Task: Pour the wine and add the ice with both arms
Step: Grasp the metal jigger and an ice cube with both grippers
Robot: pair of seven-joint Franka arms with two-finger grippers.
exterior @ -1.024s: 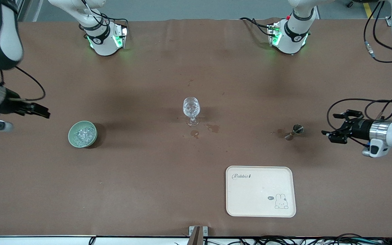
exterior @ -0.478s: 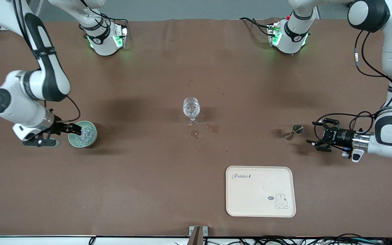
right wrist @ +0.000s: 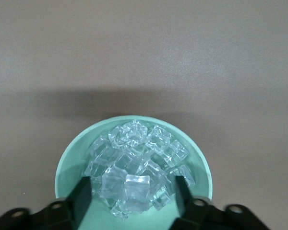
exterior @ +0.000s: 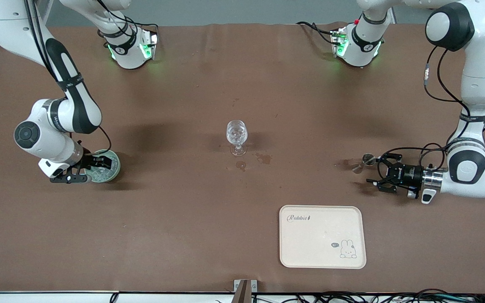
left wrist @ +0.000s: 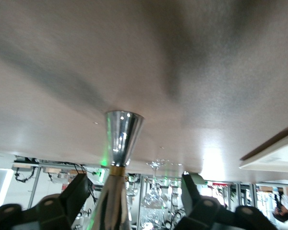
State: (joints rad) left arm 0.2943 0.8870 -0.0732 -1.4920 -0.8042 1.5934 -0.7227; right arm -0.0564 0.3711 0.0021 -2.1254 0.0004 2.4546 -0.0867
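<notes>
- Desk (exterior: 209, 219): brown surface carrying all items below; wet stains beside the glass foot.
- Right arm (exterior: 63, 105): white, reaching down to the bowl at its own end of the desk.
- Left arm (exterior: 474, 126): white, bent low at its own end of the desk.
- Tray (exterior: 322, 236): cream, rabbit print, nearer the front camera than the glass and jigger.
- Bowl (exterior: 115, 167): pale green, holding the ice (right wrist: 134, 175), a heap of clear cubes.
- Right hand (exterior: 99, 162): over the bowl; fingers (right wrist: 82, 195) spread apart, one on each side of the top cube, not clamped.
- Left hand (exterior: 378, 171): low at the desk, just beside the jigger; fingers (left wrist: 72, 201) spread wide, the jigger's body between them in the wrist view, untouched.
- Stemmed glass (exterior: 237, 136): clear, upright mid-desk, well apart from both hands.
- Jigger (exterior: 363, 162): metal, double-cone, standing between glass and left hand.
</notes>
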